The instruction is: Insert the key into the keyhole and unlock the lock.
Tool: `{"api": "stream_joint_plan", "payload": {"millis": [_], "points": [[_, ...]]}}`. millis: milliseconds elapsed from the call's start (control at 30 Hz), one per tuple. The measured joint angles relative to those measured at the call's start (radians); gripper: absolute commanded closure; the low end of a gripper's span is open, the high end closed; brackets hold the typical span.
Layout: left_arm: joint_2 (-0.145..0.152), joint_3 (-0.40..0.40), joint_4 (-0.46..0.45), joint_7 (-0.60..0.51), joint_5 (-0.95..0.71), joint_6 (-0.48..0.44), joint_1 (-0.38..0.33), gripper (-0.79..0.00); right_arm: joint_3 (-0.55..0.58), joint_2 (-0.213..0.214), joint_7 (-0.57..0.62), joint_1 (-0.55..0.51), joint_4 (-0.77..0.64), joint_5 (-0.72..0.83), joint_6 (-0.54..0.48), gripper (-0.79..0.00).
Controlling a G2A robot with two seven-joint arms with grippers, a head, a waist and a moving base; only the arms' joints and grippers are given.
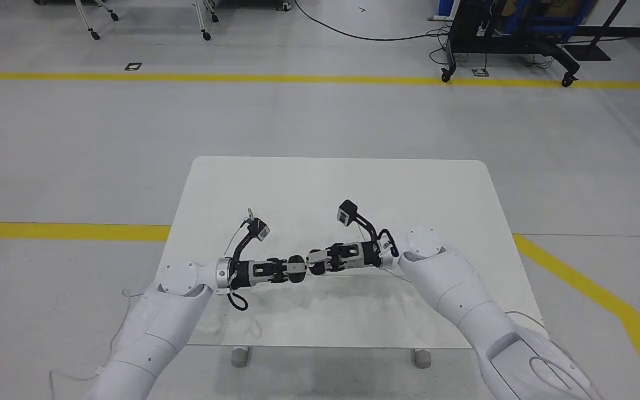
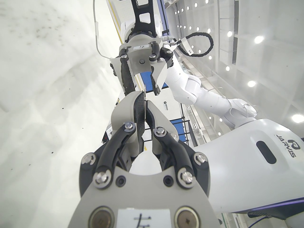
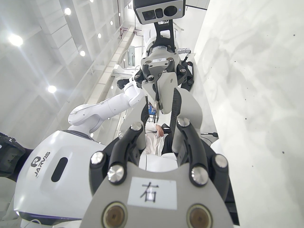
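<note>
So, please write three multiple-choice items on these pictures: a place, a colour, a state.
1. Where do the left gripper and the right gripper meet?
A. over the middle of the table
B. over the floor
C. at the table's far edge
2. What colour is the table top?
A. black
B. yellow
C. white
3. How is the left gripper?
A. wide open
B. shut on the key
C. shut on nothing
Answers: 1 A, the top view shows them tip to tip there; 2 C, its surface is plain white; 3 B, it clamps the thin blade.
</note>
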Motion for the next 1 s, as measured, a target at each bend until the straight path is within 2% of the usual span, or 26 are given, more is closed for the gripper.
{"api": "stream_joint_plan", "payload": {"millis": [133,167,1000], "points": [[0.002,0.003,-0.001,0.000,-0.001,0.000,-0.001,0.000,0.004,0.002,-0.017,-0.001,0.002,-0.014,0.001,-0.102],[0.002,0.004,0.000,0.000,-0.002,0.000,-0.001,0.000,0.004,0.002,-0.019,-0.002,0.000,-0.015,0.001,0.000],[0.007,0.002,0.034,0.032,-0.032,-0.030,-0.015,0.000,0.027,0.010,-0.007,-0.018,-0.036,-0.014,0.015,0.000]]}}
